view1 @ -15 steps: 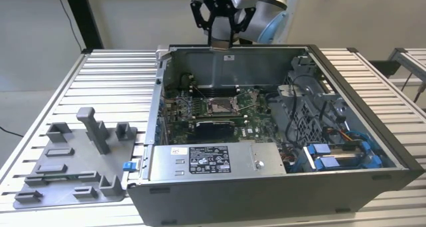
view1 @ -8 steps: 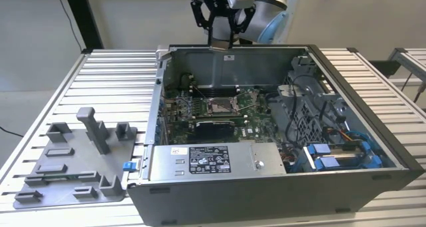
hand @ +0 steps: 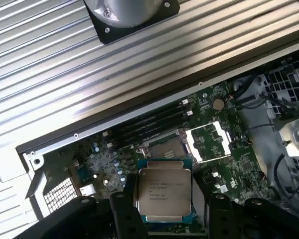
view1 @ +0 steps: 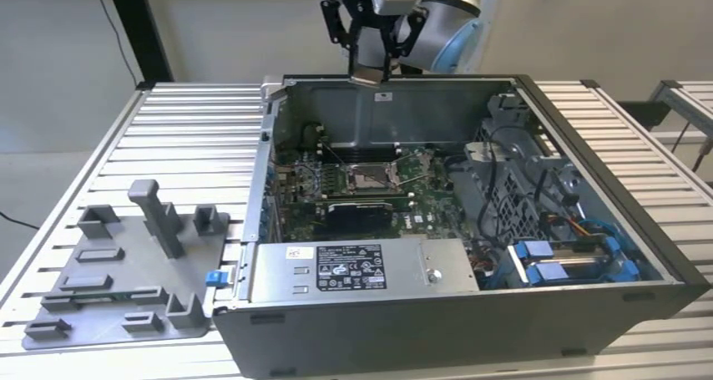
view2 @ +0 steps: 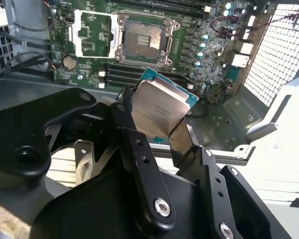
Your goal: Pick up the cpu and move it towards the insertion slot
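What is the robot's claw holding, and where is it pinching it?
The gripper holds the cpu, pinching its two opposite side edges between the fingers.

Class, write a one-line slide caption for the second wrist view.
Gripper holds the cpu above the open computer case, the insertion slot beyond it.
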You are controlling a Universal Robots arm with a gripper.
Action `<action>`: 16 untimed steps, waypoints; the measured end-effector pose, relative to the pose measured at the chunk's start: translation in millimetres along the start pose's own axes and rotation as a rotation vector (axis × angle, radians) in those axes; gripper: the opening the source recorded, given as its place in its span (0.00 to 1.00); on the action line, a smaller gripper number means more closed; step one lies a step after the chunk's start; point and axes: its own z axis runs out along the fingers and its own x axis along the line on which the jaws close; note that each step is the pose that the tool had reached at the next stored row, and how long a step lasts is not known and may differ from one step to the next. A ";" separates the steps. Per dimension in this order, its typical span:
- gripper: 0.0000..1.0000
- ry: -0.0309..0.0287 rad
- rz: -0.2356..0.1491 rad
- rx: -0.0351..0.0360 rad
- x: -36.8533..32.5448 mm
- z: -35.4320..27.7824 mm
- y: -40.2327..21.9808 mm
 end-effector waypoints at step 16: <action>0.00 -0.0112 0.287 -0.0012 0.0 0.2 0.0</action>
